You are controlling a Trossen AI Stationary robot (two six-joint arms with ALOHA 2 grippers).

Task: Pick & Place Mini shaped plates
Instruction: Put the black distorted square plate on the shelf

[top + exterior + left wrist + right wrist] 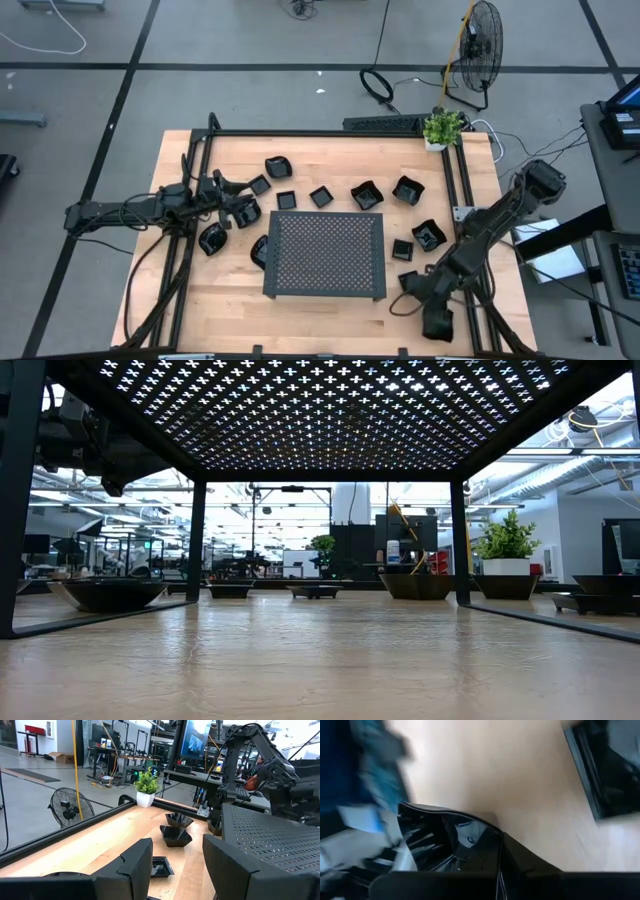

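Several small glossy black mini plates lie on the wooden table around the dark perforated tray [325, 255], for instance a square one [286, 200] and an angular one [366, 195]. In the low view the tray [320, 410] stands on legs overhead, with plates [105, 592] on the table beyond it. My left gripper [240, 198] [177, 850] is open at the tray's left, beside a plate [245, 213], and touches nothing. My right gripper [405, 283] [470, 875] sits at the tray's near right corner, shut on a mini plate [445, 840]. My right gripper holds an angular mini plate by its rim [497, 847]. The plate fills the space just ahead of the fingers. The gripper's own body hides the place of contact. Whether the plate is lifted clear of the table, I cannot tell.
A black metal frame [330, 133] runs around the tabletop. A potted plant [442, 128] [146, 782] stands at the far right corner. Two more plates [428, 236] [402, 249] lie between the tray and the right arm. Bare wood shows along the near edge [230, 320].
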